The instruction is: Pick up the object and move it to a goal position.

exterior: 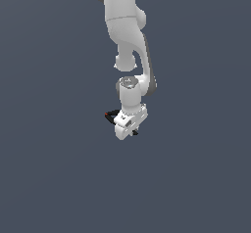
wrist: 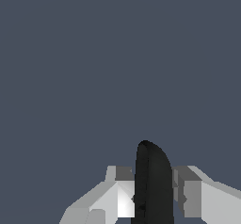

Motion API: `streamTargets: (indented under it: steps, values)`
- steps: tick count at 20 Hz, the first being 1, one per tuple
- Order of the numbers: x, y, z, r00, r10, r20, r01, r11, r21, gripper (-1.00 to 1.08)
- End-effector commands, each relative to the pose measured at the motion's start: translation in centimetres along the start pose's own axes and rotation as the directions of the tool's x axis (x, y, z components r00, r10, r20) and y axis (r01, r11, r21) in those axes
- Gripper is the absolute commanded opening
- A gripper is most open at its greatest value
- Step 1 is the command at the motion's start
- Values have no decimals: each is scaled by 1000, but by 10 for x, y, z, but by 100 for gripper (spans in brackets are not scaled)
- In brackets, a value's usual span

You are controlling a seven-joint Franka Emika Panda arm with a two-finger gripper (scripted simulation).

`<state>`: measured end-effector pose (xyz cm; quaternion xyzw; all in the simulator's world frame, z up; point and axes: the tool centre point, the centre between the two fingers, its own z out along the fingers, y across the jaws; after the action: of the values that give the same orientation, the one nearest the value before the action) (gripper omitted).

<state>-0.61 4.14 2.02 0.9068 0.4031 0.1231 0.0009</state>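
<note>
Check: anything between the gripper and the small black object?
Nothing visible. The small thin black object sits between the white gripper's fingers in the wrist view; whether they clamp it is unclear. No goal marker shows.

white rounded arm [exterior: 128, 26], grey joint bands, blocky white pincer [exterior: 128, 124].

Simulator void — flat grey-blue backdrop [exterior: 49, 178], featureless

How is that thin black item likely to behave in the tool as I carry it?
The black item sits between the tool's fingers as a narrow slab, so it probably stays stiff. Its curved end juts past the tool, so it may pivot. It looks light; I cannot judge slipperiness.
</note>
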Motion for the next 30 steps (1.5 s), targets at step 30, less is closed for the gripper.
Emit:
streamTargets:
  steps: [30]
  values:
    - [-27,208,-6,1000,3,-2,-3,1000,-3,-100]
